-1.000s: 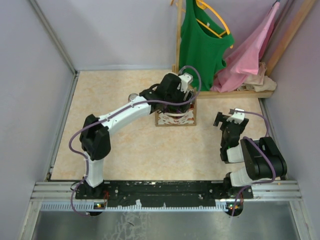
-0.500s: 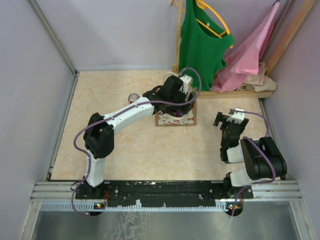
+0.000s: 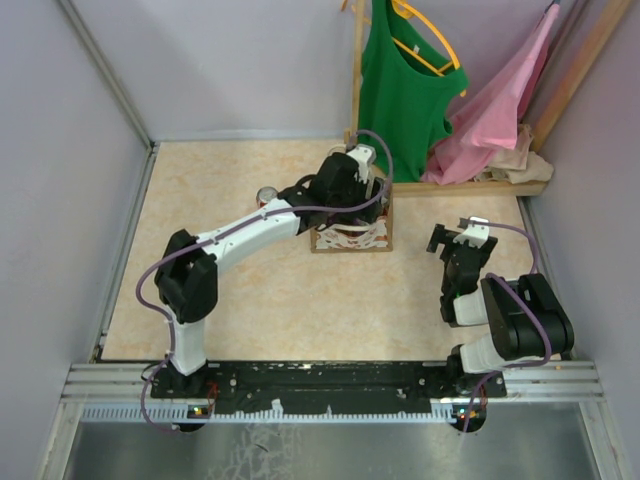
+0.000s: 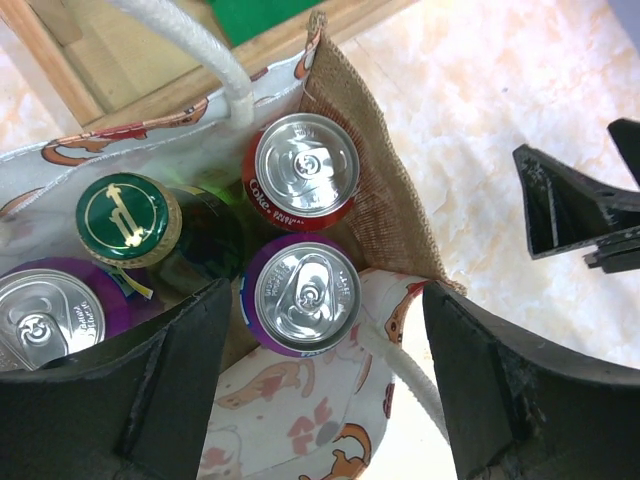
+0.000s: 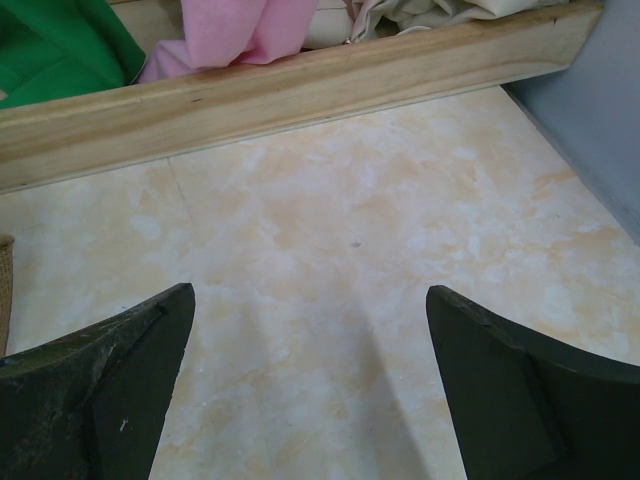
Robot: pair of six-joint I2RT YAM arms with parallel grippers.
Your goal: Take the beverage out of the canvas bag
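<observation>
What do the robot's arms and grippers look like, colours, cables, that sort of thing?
Both arms have white links joined by bulky black joint housings. The left arm shows more white, the right arm mostly black. A thin purple cable loops along each. The left gripper and right gripper have wide, matte black fingers with scuffed edges.

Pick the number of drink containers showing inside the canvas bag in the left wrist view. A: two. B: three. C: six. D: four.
D: the canvas bag holds a red can, a purple can right beside it, a green-capped bottle and a second purple can at the left edge, partly cut off by the picture.
</observation>
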